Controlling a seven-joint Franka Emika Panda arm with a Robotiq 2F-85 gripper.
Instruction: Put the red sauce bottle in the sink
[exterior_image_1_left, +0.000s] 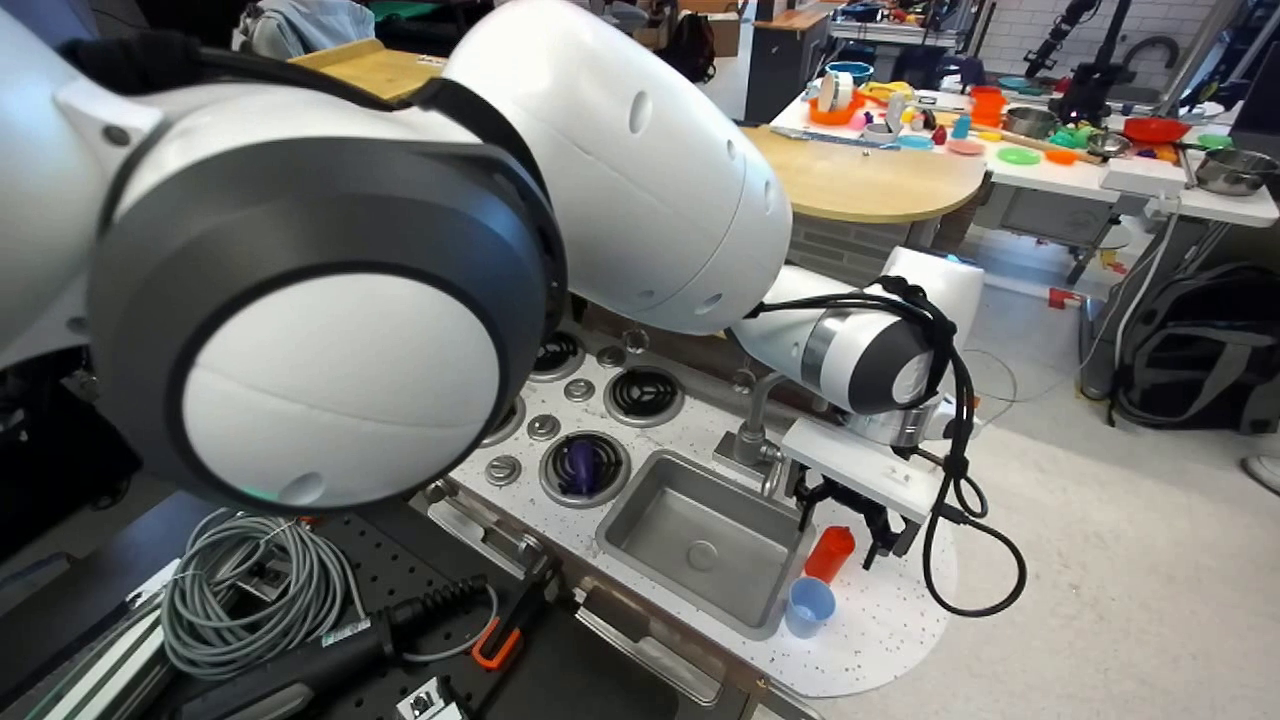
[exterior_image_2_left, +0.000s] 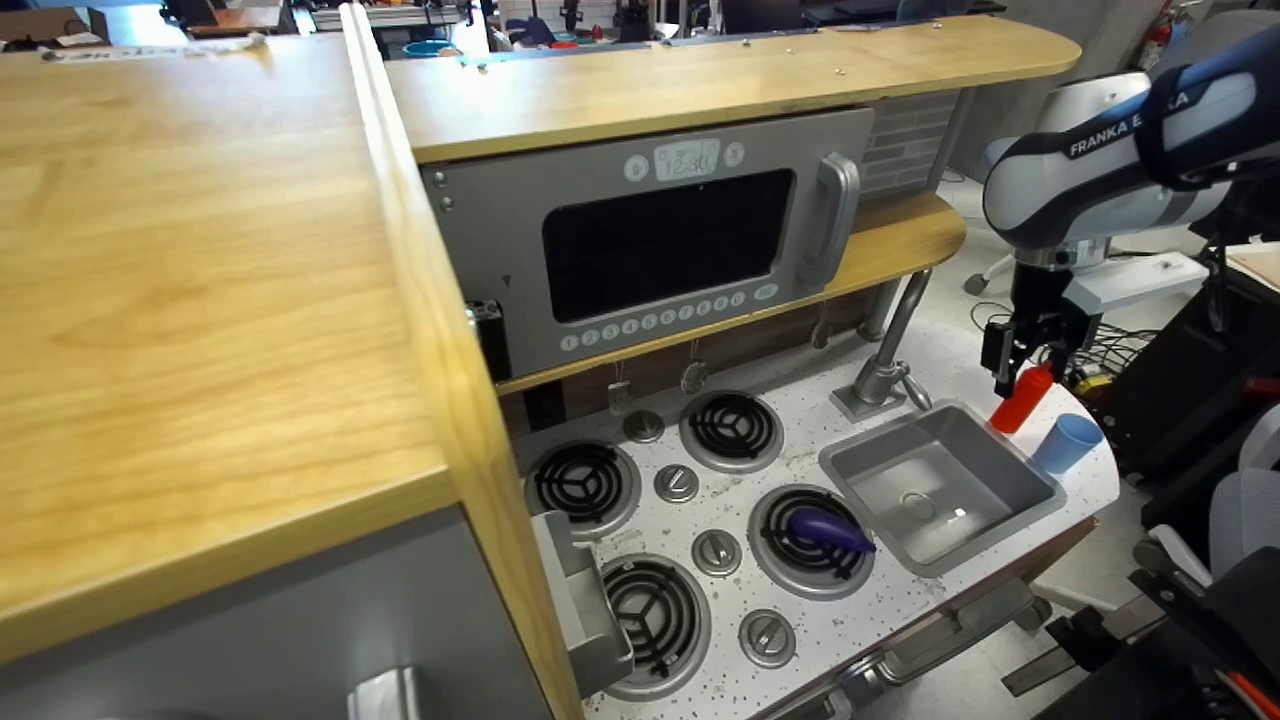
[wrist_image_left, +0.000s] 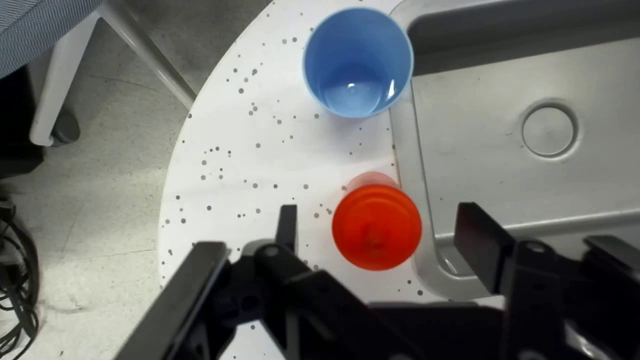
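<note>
The red sauce bottle (exterior_image_1_left: 830, 556) stands upright on the white countertop, beside the sink's rim at the rounded end. It also shows in an exterior view (exterior_image_2_left: 1021, 402) and, from above, in the wrist view (wrist_image_left: 376, 227). The sink (exterior_image_1_left: 690, 520) is a grey rectangular basin with nothing in it; it also shows in an exterior view (exterior_image_2_left: 940, 480) and the wrist view (wrist_image_left: 480, 165). My gripper (wrist_image_left: 378, 216) is open above the bottle, pointing down. In the wrist view its fingers lie on either side of the bottle with gaps on both sides. The gripper also shows in both exterior views (exterior_image_1_left: 838, 538) (exterior_image_2_left: 1030, 376).
A blue cup (wrist_image_left: 357, 62) stands next to the bottle, close to the sink rim. The faucet (exterior_image_2_left: 885, 370) rises behind the sink. A purple object (exterior_image_2_left: 830, 528) lies on a burner. A shelf with a toy microwave (exterior_image_2_left: 660, 225) overhangs the back. The counter's rounded edge (wrist_image_left: 172, 165) is near.
</note>
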